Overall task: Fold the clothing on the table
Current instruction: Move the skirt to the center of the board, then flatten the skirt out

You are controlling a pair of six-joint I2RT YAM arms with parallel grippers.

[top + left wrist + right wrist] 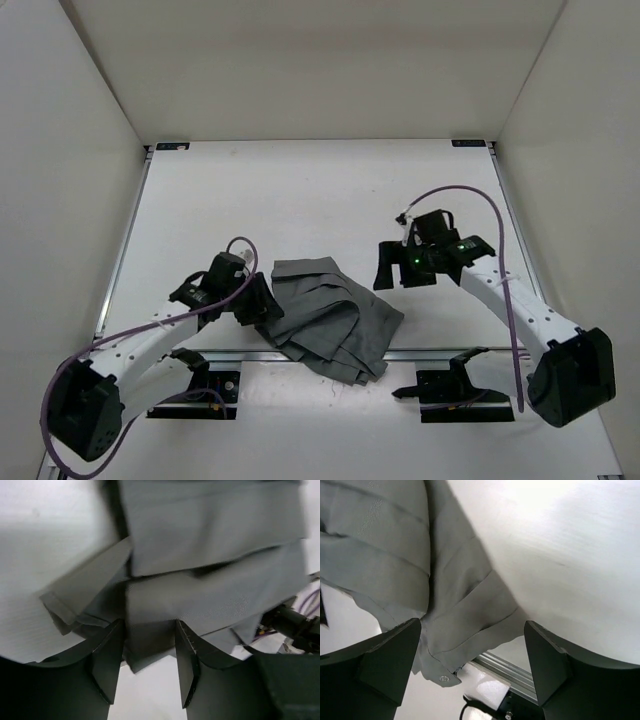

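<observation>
The grey pleated clothing lies bunched in overlapping layers at the near middle of the white table, its lower edge hanging over the front rail. My left gripper sits low at the garment's left edge. In the left wrist view its jaws stand open, a corner of the clothing lies just between the tips, and white table shows in the gap. My right gripper hovers just right of the garment, jaws wide open above the clothing, gripping nothing.
A metal rail runs along the table's front edge, also seen as the rail under the garment's buttoned corner. Two black mounts sit below it. Purple cables loop off both arms. White walls enclose the table.
</observation>
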